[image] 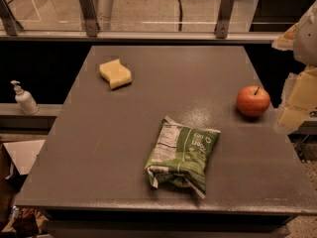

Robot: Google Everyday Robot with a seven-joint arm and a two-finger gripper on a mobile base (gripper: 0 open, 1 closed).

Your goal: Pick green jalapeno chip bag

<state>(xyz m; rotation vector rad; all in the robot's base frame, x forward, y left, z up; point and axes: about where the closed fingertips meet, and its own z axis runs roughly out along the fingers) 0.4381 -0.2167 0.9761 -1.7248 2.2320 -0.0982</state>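
Observation:
The green jalapeno chip bag [181, 153] lies flat on the grey table [99, 133], near the front edge and a little right of the middle, its white label panel facing left. My gripper [297, 103] is at the right edge of the view, beyond the table's right side and well away from the bag. It is raised, close to the camera, and partly cut off by the frame.
A red apple [253, 101] stands on the table's right side, between the gripper and the bag. A wavy yellow sponge [116, 74] lies at the back left. A pump bottle [24, 98] stands on a ledge left of the table. A glass railing [148, 14] runs behind.

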